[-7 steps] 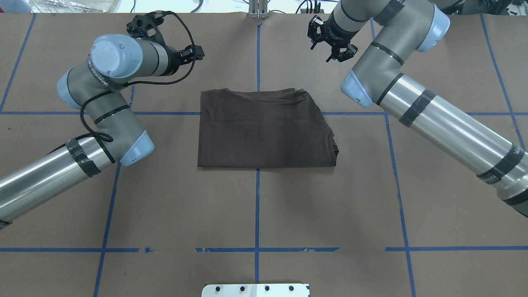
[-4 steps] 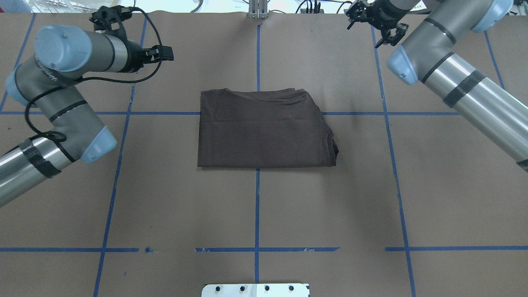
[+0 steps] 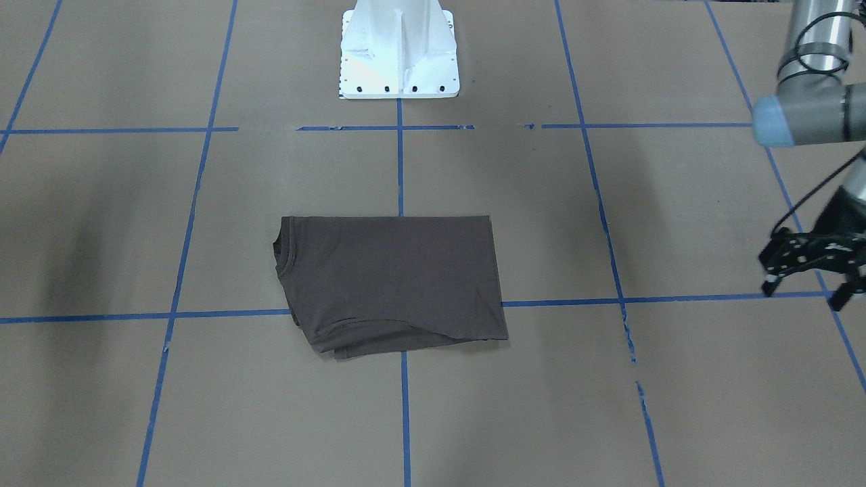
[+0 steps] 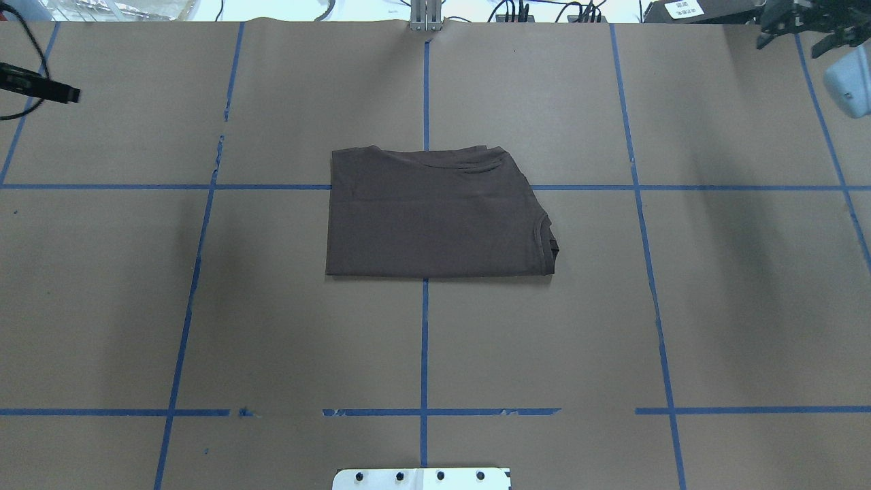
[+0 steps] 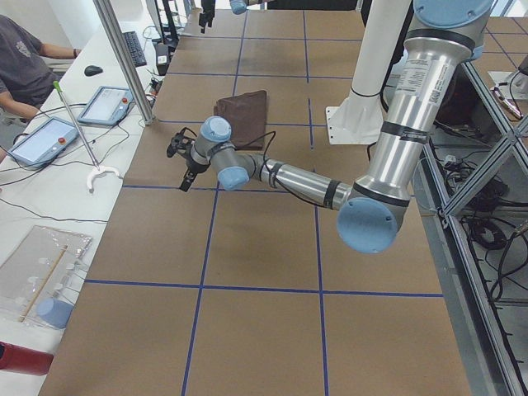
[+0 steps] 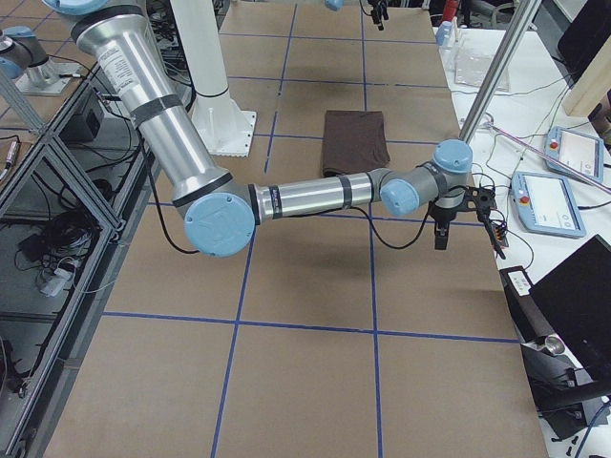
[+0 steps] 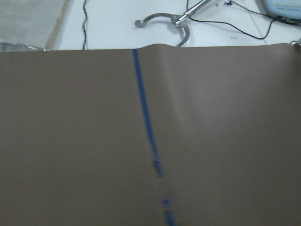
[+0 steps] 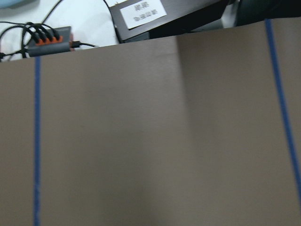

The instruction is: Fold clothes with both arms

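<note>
Shirt (image 4: 435, 214) lies folded flat, an uneven shape with one slanted side. Left gripper (image 3: 805, 287) and right gripper (image 4: 793, 34) hang at opposite ends of the table (image 4: 272, 327), jaws spread, empty.

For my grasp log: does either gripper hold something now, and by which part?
Nothing is held. The left gripper and the right gripper are both empty, far from the folded T-shirt.

the white label (image 8: 142, 10) on the black box (image 8: 197, 20) is unreadable.
</note>
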Controlling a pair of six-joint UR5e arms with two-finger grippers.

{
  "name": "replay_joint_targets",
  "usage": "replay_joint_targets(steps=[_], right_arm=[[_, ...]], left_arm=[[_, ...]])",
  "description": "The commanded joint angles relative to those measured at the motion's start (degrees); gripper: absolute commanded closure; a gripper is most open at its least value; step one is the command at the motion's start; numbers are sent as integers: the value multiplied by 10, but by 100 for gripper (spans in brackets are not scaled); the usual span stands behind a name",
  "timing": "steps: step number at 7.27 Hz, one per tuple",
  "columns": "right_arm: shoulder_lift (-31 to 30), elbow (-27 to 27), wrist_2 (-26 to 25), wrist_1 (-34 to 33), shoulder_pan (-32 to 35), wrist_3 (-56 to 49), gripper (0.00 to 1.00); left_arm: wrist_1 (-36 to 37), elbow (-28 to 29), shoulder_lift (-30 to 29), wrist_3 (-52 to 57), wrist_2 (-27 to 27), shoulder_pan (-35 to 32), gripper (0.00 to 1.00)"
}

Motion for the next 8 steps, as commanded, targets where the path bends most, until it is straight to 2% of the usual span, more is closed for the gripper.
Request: replay_joint_targets(steps=[1, 2, 3, 4, 6, 7, 8], right_arm=[[-65, 72, 2, -163, 50, -213, 0], [-112, 127, 5, -206, 50, -245, 0], [-133, 137, 48, -224, 50, -245, 0], [-159, 139, 69, -219, 49, -243, 0], [-166, 133, 51, -172, 37, -237, 0], [-166, 133, 28, -171, 21, -228, 0], [-166, 149, 26, -171, 21, -217, 0]], left_arm=[[60, 58, 35, 123, -132, -92, 0], [85, 54, 51, 122, -147, -93, 0], [140, 50, 46, 122, -147, -93, 0], [178, 26, 45, 123, -147, -94, 0], [309, -79, 65, 138, -146, -101, 0], [301, -94, 133, 235, -150, -102, 0], [296, -99, 140, 277, -147, -108, 0]])
